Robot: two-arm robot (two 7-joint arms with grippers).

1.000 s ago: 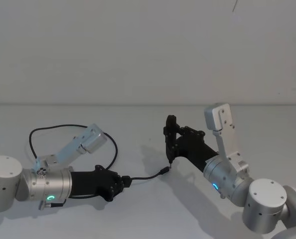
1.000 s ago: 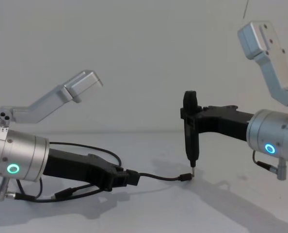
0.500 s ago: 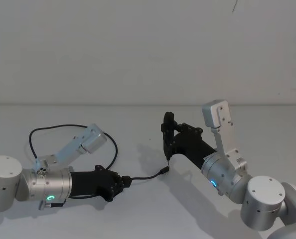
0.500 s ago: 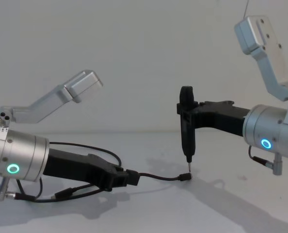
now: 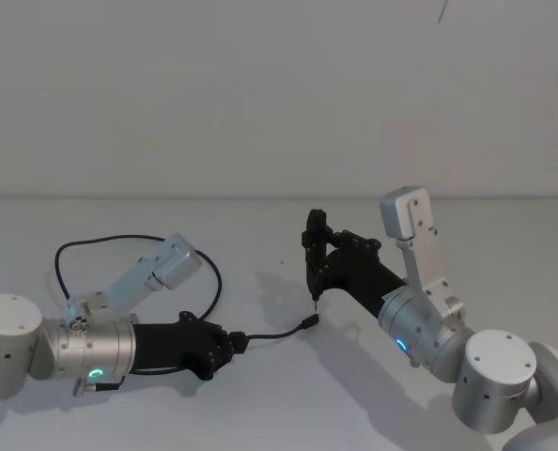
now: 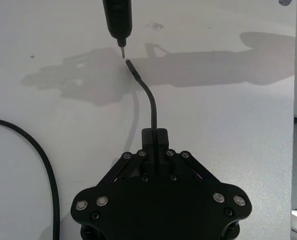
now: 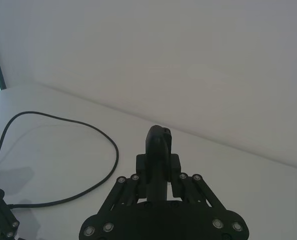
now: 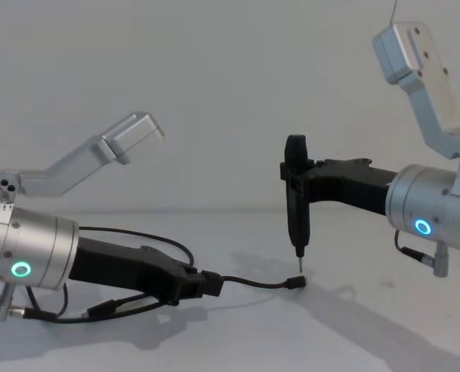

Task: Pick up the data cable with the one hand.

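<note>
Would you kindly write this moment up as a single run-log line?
left gripper: shut on cable, low over table | right gripper: holds screwdriver upright, tip just above cable plug

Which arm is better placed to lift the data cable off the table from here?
Left. The left gripper is shut on the data cable near its plug end, low over the table. The right gripper already holds an upright screwdriver tool.
</note>
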